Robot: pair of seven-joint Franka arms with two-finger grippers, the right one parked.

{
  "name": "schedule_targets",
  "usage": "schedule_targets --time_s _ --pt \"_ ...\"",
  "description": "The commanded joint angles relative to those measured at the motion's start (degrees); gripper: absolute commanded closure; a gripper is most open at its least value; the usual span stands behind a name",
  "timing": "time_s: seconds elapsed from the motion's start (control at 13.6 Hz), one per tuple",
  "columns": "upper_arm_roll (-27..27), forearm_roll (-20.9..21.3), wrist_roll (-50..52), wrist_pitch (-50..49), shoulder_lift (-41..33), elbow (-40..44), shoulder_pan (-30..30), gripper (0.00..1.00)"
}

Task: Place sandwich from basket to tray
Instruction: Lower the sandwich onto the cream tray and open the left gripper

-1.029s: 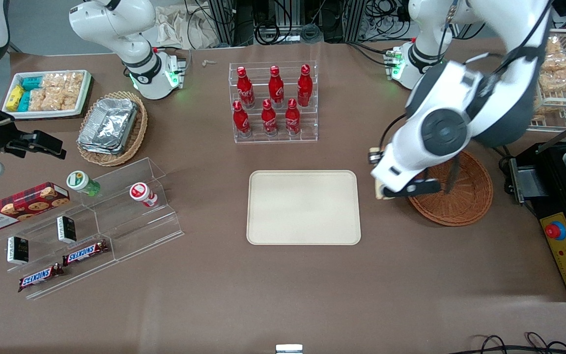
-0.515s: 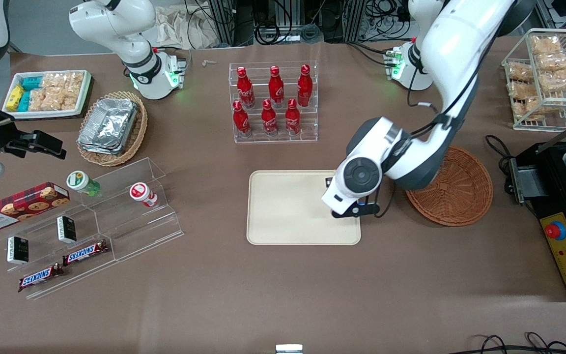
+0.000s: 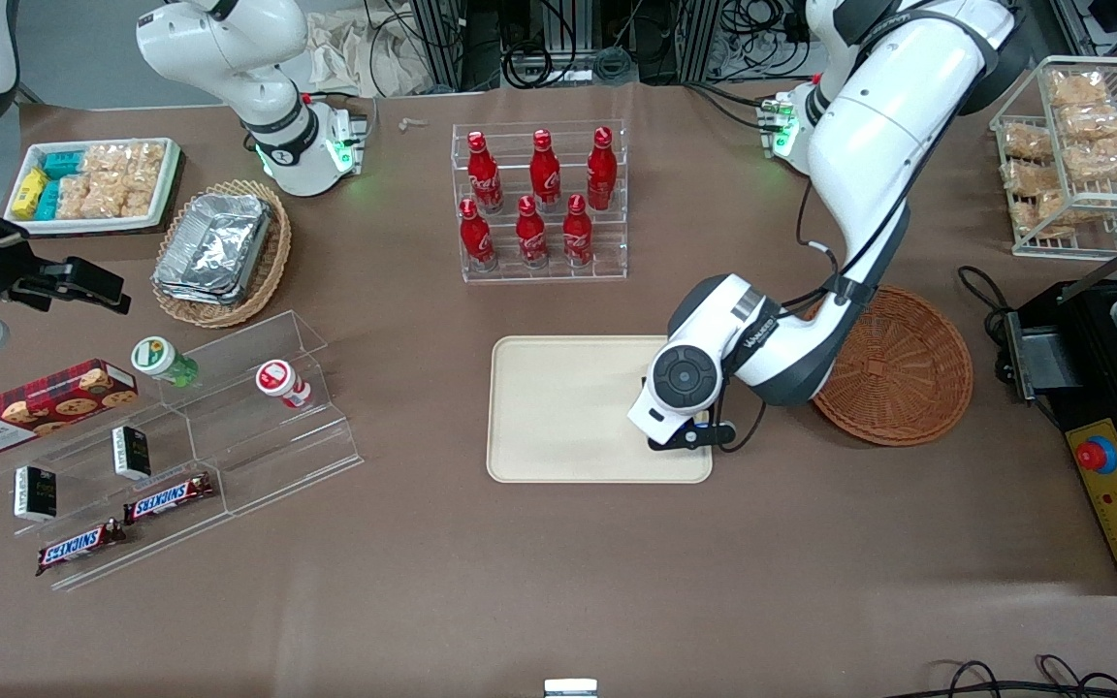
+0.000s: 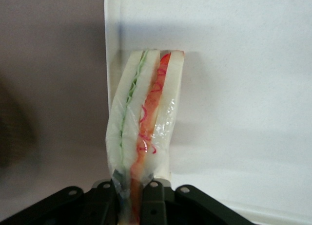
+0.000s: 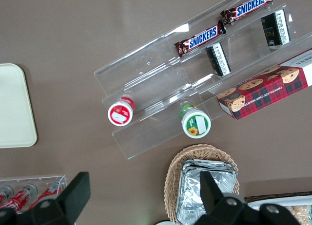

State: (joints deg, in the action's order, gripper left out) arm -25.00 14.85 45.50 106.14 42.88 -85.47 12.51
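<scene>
Brown table [image 3: 520,582] under tray [image 3: 558,407], basket [image 3: 908,388], bottle rack [image 3: 539,199].

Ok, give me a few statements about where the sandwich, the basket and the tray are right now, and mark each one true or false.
1. The gripper is shut on the sandwich. True.
2. The sandwich is lying in the basket. False: the basket holds nothing, and the sandwich is in the gripper over the tray.
3. The gripper is over the tray's edge nearest the basket. True.
4. The tray already has food on it. False: its surface is bare apart from the held sandwich above it.
5. The sandwich shows a green stripe and a red-orange stripe between white bread. True.
6. The basket sits on the tray. False: it is on the table beside the tray, toward the working arm's end.
</scene>
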Motion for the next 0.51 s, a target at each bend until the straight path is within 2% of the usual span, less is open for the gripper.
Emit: schedule_targets --time_s 0.0,0.07,0.44 --pt "0.04 1.41 1.43 -0.14 0.80 2.06 0.58 0.33" --pt "0.04 1.41 1.43 -0.14 0.80 2.06 0.49 0.00" --pt "0.39 1.41 5.03 -1.72 -2.61 2.23 -0.21 0.00"
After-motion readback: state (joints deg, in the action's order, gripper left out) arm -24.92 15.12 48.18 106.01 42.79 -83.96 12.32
